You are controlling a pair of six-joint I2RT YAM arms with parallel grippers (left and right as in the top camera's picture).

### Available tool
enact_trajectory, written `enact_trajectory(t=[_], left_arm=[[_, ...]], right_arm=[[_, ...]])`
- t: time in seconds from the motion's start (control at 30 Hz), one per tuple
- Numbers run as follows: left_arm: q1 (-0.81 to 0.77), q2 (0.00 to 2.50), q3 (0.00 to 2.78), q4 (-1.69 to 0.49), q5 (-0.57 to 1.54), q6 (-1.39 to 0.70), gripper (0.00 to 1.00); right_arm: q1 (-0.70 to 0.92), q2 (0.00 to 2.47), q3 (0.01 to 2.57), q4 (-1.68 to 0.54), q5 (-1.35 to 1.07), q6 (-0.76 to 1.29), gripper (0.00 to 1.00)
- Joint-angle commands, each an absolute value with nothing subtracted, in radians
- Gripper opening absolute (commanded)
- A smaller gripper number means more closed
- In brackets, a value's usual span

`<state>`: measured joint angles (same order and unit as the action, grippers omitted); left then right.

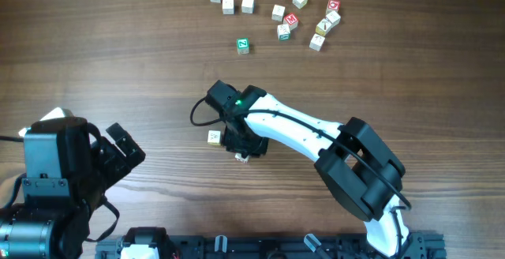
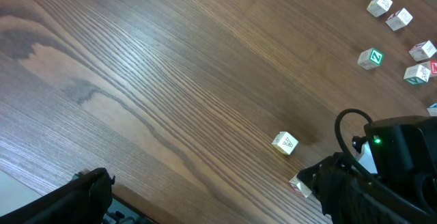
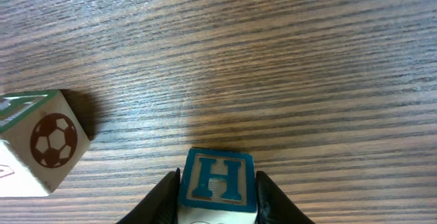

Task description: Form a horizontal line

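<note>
Nearest the robot's side of the bench [image 1: 118,61], at its left corner, the left gripper [image 1: 128,152] is hanging well apart from every cube. I cannot tell whether its jaws are parted or closed, since the left wrist view is catching only a dark edge of it.

Farther out, at mid-bench, the right arm is reaching in from the right. The right gripper [image 3: 217,200] is clenching the H cube [image 3: 217,177], with one finger pressing on each side and the blue letter facing up. It is sitting low against the wood grain, though the views are not showing whether it is touching the bench.

Just to its left and slightly farther out, the football cube [image 3: 41,142], cream with a brown ball on one face, is lying on the bench. A strip of bare wood is separating it from the H cube.

Beyond these two and well apart from them, a green-faced cube [image 1: 243,46] is lying alone.

Farthest away, loose cubes are lying scattered along the far edge. Three white cubes [image 1: 228,6] are sitting close together at the left. To their right the red M cube [image 1: 291,20] is lying among several others, so these three task cubes are not yet lying in one row.
</note>
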<state>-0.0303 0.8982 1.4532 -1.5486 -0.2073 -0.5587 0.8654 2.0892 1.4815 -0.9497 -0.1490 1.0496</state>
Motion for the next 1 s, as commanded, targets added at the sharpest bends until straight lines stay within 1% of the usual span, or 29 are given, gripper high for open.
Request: enact_trajectory(t=[0.0, 0.2, 0.37, 0.57, 0.63, 0.7, 0.73, 0.97], left_arm=[[-0.024, 0.897, 1.456, -1.547, -0.199, -0.558, 1.00], [-0.024, 0.897, 1.456, -1.547, -0.199, -0.558, 1.00], [-0.024, 0.897, 1.456, -1.547, -0.199, -0.558, 1.00], [-0.024, 0.897, 1.456, -1.547, -0.199, -0.558, 1.00], [-0.024, 0.897, 1.456, -1.547, -0.199, -0.558, 1.00], [-0.024, 0.897, 1.456, -1.547, -0.199, -0.558, 1.00], [-0.024, 0.897, 1.456, -1.547, -0.199, -0.558, 1.00], [-0.024, 0.897, 1.456, -1.547, -0.199, -0.558, 1.00]], right_arm=[[0.867, 2.089, 1.480, -0.921, -0.124, 1.047, 0.31], [0.859, 2.089, 1.480, -0.858, -0.058, 1.039, 0.30], [0.848, 2.089, 1.480, -0.764, -0.059, 0.915, 0.30], [0.847, 2.089, 1.480, -0.753, -0.040, 0.916, 0.31], [0.847, 2.089, 1.480, -0.752, -0.040, 0.916, 0.39], [0.847, 2.089, 1.480, -0.752, -0.040, 0.916, 0.43], [0.847, 2.089, 1.480, -0.752, -0.040, 0.916, 0.49], [0.847, 2.089, 1.480, -0.743, -0.020, 0.917, 0.61]])
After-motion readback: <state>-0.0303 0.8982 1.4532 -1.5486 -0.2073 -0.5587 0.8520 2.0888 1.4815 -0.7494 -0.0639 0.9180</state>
